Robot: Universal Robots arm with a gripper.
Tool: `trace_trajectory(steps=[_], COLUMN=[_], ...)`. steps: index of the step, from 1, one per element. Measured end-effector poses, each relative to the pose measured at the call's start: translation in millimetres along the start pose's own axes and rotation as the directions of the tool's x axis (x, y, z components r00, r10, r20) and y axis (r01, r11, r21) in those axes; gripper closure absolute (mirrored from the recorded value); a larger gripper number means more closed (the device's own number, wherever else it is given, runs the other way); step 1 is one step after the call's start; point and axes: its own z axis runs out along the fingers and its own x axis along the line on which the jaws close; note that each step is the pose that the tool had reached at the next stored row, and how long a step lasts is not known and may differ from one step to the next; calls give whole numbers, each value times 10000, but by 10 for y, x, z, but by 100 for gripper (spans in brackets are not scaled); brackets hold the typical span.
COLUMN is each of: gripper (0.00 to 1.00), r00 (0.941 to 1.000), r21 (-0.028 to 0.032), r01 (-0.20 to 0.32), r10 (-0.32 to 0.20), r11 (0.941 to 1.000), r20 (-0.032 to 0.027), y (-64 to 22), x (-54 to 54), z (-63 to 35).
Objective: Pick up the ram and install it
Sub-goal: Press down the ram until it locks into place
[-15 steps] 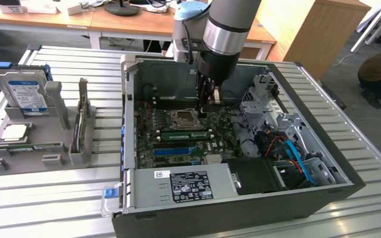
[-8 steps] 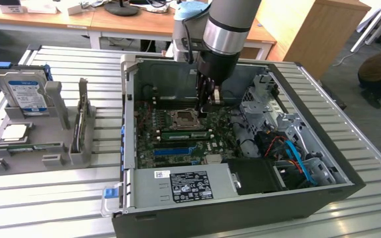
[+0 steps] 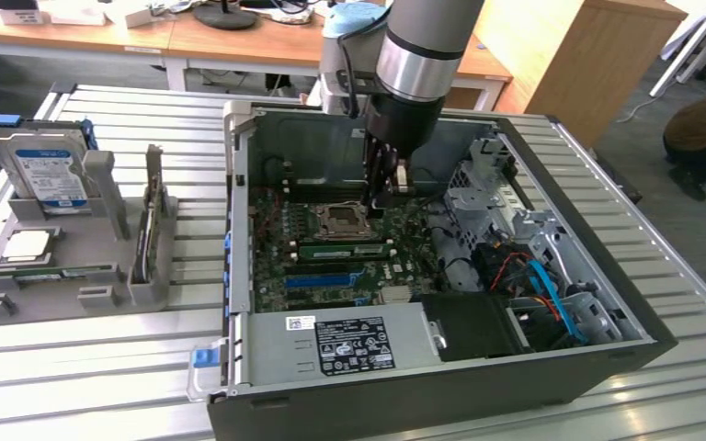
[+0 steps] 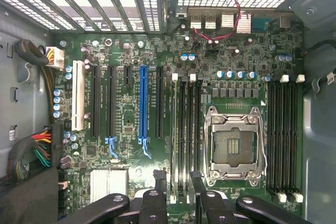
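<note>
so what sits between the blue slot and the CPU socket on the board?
Wrist view: after the blue slot, one black expansion slot, then a bank of memory slots with white latches, then the CPU socket.

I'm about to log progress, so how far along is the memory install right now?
Done, it seems: a green memory stick sits seated beside the processor socket inside the computer case. In hand: nothing; the gripper hangs open just above that spot. Left: I can't tell whether the stick is fully clicked in. A second green stick lies in the grey holder outside the case.
</note>
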Motion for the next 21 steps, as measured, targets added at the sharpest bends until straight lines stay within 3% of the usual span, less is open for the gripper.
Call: trace_trajectory(steps=[7, 9, 11, 21], gripper=[71, 83, 89, 89], r00=[10000, 10000, 10000, 10000], r21=[0, 0, 0, 0], r01=[0, 0, 0, 0], r10=[0, 0, 0, 0], r11=[10000, 10000, 10000, 10000], r20=[0, 0, 0, -1], y=[0, 0, 0, -5], x=[0, 0, 0, 0], z=[0, 0, 0, -1])
